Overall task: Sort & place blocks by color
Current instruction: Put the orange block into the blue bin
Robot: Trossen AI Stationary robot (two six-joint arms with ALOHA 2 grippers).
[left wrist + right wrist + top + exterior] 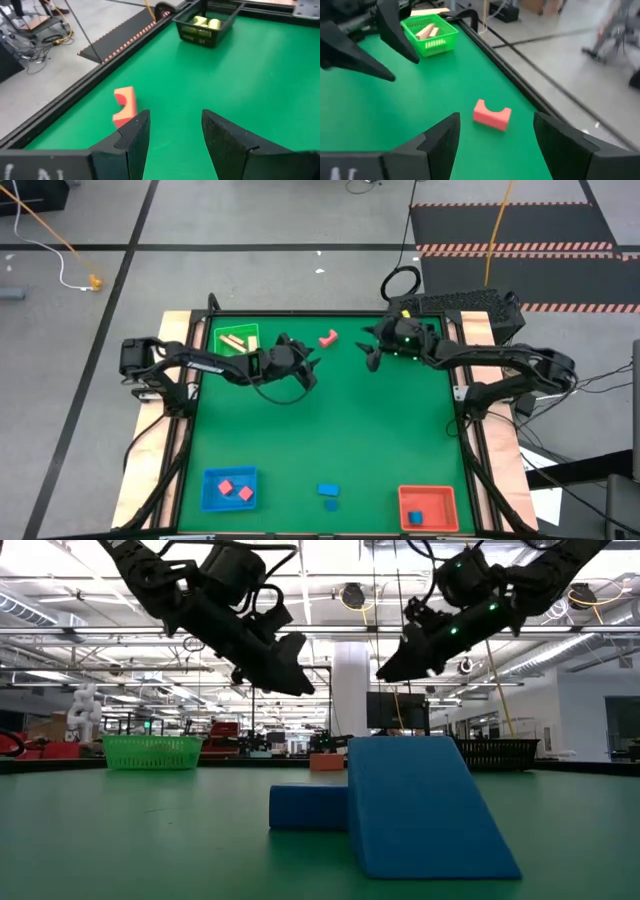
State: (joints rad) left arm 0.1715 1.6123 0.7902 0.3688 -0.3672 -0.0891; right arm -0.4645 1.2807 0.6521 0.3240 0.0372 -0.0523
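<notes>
A pink-red block with a round notch (328, 337) (491, 115) (125, 105) lies flat on the green table near its far edge, between my two grippers. My left gripper (308, 362) (175, 135) hovers open to the block's left and nearer side. My right gripper (371, 352) (497, 135) hovers open to its right, and the block shows between its fingers farther off. Both are raised above the table in the low view. Two blue blocks (329, 496) (400, 805), a wedge and a bar, rest on the table at the near edge.
The green tray (238, 340) (431, 32) at the far left holds tan blocks. A black tray (205, 22) with yellow blocks sits far right, under my right arm. The blue tray (229, 488) holds two red blocks, and the red tray (428, 507) holds a blue one.
</notes>
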